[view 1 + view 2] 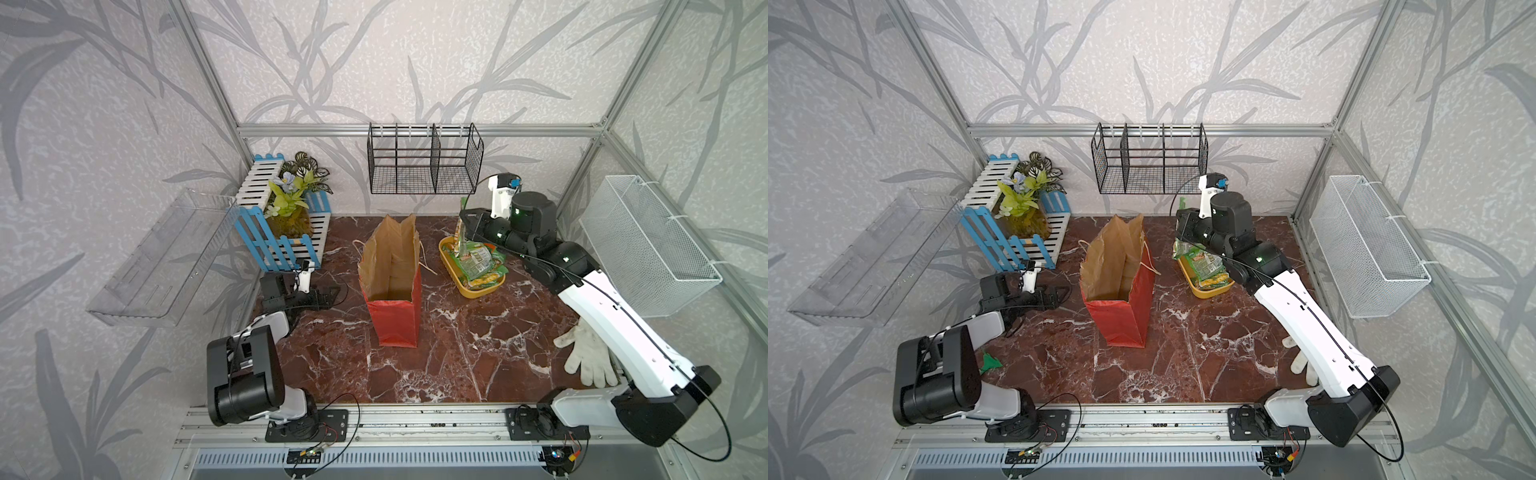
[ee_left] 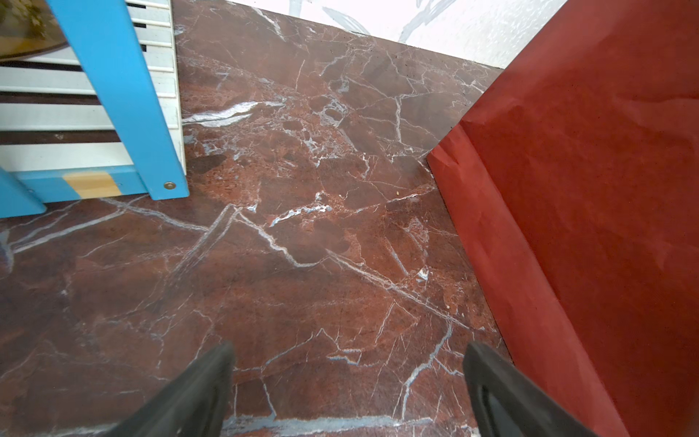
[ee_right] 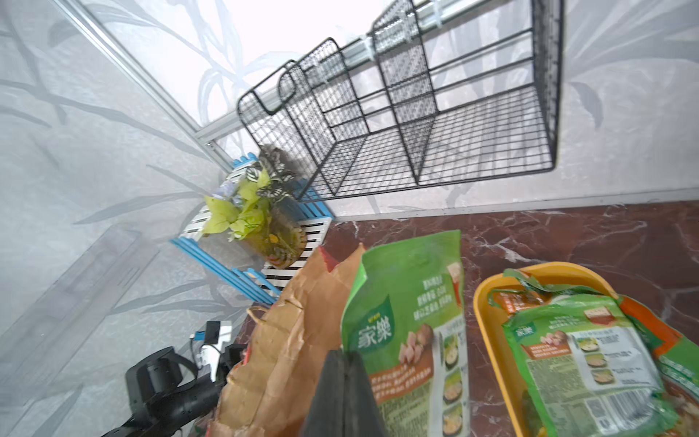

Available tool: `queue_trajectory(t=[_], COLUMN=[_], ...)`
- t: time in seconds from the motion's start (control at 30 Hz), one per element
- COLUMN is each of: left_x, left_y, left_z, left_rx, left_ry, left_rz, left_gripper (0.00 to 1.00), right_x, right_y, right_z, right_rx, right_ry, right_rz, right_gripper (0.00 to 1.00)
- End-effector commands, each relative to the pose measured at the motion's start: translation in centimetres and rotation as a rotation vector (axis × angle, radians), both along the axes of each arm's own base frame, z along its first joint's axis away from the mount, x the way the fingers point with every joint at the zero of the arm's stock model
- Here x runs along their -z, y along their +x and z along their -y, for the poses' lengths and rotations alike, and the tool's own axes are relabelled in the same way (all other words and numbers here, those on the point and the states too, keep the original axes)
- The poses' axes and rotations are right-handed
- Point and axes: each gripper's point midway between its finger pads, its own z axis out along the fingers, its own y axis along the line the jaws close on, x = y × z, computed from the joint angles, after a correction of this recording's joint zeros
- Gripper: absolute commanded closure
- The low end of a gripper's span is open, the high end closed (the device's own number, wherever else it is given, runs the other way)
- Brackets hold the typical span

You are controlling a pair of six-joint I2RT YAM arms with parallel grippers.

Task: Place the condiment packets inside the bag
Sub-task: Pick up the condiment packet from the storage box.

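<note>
Right fingers [image 3: 342,382] pinch 1 condiment packet [image 3: 408,302] upright between bag [image 1: 392,282] and tray [image 1: 473,291]; left fingers [image 2: 212,386] spread beside the bag.

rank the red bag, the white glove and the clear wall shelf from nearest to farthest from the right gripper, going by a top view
1. red bag, just left of the right gripper, mid-table.
2. white glove, front right, beside that arm's base.
3. clear wall shelf, on the far left wall.

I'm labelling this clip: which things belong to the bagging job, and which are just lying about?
Job:
- green glossy condiment packets in yellow plastic tray
- one lifted packet, pinched by right gripper
- tall red paper bag

Lying about:
- white knit glove
- potted plant
- black wire basket
</note>
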Motion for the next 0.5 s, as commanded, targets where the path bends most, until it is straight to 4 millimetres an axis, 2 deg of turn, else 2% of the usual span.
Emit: queue_trajectory(t=[0.0, 0.1, 0.2, 0.3, 0.47], left_x=[-0.3, -0.4, -0.5, -0.7, -0.4], left_y=[-0.1, -0.2, -0.3, -0.4, -0.9], left_z=[-0.1, -0.1, 0.1, 0.2, 1.5], left_rx=[-0.006, -0.005, 0.0, 0.003, 0.039], left_ry=[-0.002, 0.0, -0.003, 0.0, 0.042], left_rz=[0.021, 0.026, 0.03, 0.038, 0.039], left_gripper=[0.01, 0.01, 0.01, 0.01, 0.0], right_x=[-3.8, -4.7, -4.8, -3.9, -0.9], right_y=[-2.2, -3.1, -3.3, -2.7, -1.1], right_z=[-2.0, -4.4, -6.7, -8.6, -10.8], right_rx=[-0.067, -0.129, -0.177, -0.203, -0.22], right_ry=[0.038, 0.052, 0.057, 0.045, 0.007], right_rz=[0.074, 0.085, 0.076, 0.052, -0.004], right_gripper=[1.0, 1.0, 1.0, 1.0, 1.0])
